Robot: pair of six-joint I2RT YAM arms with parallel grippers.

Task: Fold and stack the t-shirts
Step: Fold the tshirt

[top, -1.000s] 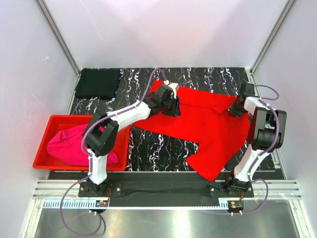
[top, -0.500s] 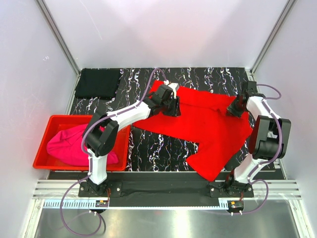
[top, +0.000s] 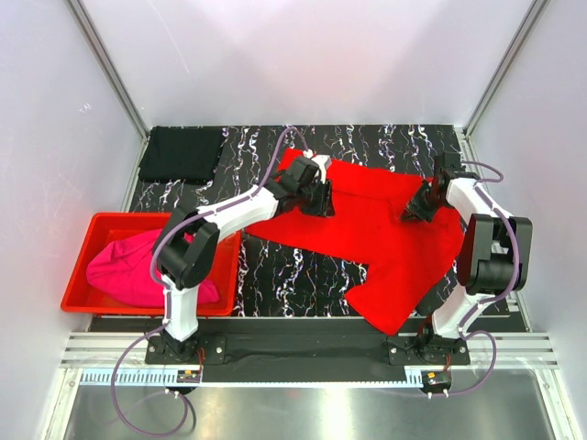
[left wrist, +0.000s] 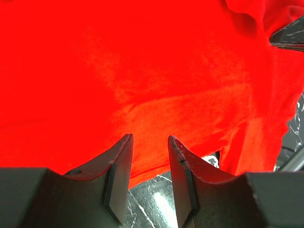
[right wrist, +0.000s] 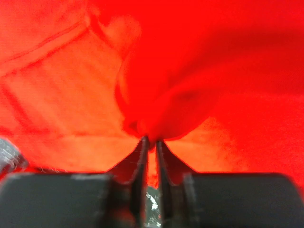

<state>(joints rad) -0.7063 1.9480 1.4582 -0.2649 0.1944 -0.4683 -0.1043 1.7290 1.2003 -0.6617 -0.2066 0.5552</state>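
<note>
The bright red t-shirt (top: 385, 240) lies spread on the marble table, one part hanging towards the front edge. My left gripper (top: 321, 196) is over its left part. In the left wrist view that gripper (left wrist: 149, 137) stands open, with red t-shirt (left wrist: 142, 61) beyond the tips and nothing between them. My right gripper (top: 417, 206) sits on the shirt's far right part. In the right wrist view it (right wrist: 151, 140) is pinched nearly shut on a bunched fold of red t-shirt (right wrist: 199, 57). A folded black t-shirt (top: 182, 153) lies at the back left. The magenta pink t-shirt (top: 133, 270) is crumpled in the bin.
A rigid red plastic bin (top: 78, 268) stands at the left front, beside the left arm's base. White walls and metal posts close in the table on three sides. Black marble tabletop (top: 293, 275) shows between the bin and the red shirt.
My right gripper has moved left and inward over the red shirt, dragging the pinched fold with it. The left arm has stayed put.
</note>
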